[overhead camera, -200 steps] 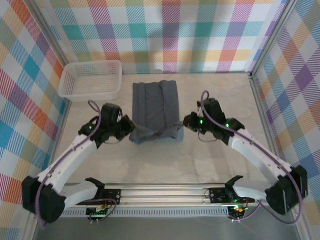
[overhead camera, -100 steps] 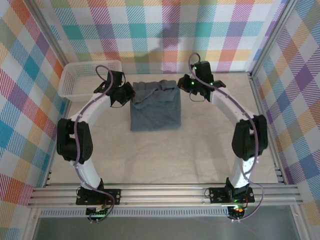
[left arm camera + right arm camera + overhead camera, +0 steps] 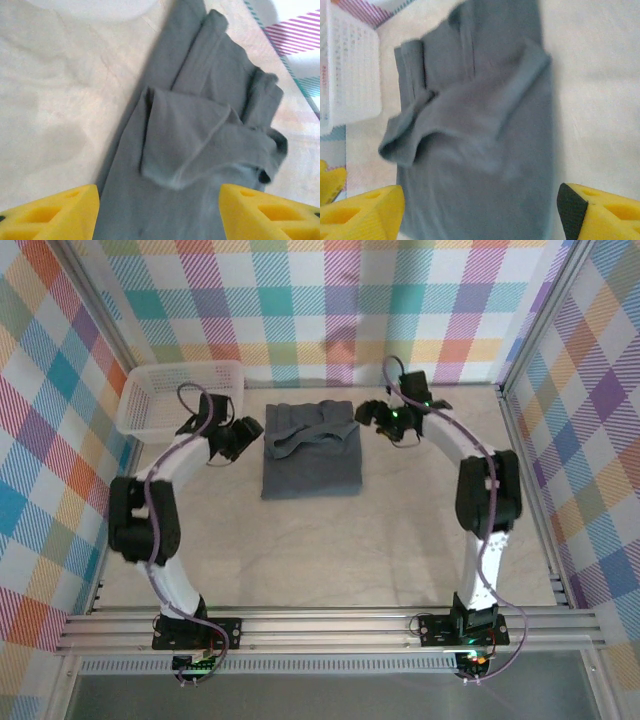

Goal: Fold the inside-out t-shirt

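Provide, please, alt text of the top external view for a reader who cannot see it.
A grey t-shirt lies folded into a rectangle far across the table, loose cloth bunched on its far end. The left pincer and right pincer flank that end, and a white mesh basket sits far left.

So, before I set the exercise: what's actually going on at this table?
Two robot arms are working on a dark slate-grey cloth t-shirt. It lies on the pale table as a folded rectangle, with a loose, rumpled flap at its far end. The left arm's yellow fingers and the right arm's yellow fingers sit either side of that end, open and holding nothing. A white mesh basket stands at the far left.
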Controlling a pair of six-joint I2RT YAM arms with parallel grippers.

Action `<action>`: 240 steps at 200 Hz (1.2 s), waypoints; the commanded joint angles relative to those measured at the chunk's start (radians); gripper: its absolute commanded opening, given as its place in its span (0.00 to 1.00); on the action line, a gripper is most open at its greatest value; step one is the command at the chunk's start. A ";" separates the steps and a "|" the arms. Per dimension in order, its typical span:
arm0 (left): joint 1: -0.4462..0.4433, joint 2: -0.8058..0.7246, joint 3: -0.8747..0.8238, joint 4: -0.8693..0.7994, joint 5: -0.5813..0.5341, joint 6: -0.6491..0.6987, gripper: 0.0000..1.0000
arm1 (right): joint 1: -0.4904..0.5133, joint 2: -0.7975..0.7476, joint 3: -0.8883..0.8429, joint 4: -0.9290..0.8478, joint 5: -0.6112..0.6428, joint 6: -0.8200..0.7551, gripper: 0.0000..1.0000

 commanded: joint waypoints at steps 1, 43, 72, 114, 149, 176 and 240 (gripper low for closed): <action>-0.012 -0.146 -0.169 0.013 0.036 0.044 0.64 | 0.026 -0.129 -0.232 0.116 -0.081 0.008 0.80; -0.046 -0.124 -0.363 0.106 0.086 0.025 0.59 | 0.071 -0.138 -0.441 0.216 -0.073 0.056 0.74; -0.079 0.000 -0.333 0.132 0.173 -0.015 0.30 | 0.103 -0.066 -0.430 0.223 -0.096 0.079 0.37; -0.119 -0.117 -0.508 0.131 0.183 -0.037 0.00 | 0.105 -0.227 -0.583 0.170 -0.037 0.067 0.00; -0.272 -0.455 -0.815 0.005 0.137 -0.110 0.00 | 0.174 -0.569 -0.943 0.083 0.026 0.084 0.00; -0.387 -0.812 -0.910 -0.146 0.076 -0.274 0.73 | 0.210 -0.837 -1.025 -0.056 0.067 0.132 0.51; -0.370 -0.675 -0.691 -0.075 0.030 -0.266 0.91 | 0.211 -0.607 -0.670 -0.069 0.206 0.209 0.59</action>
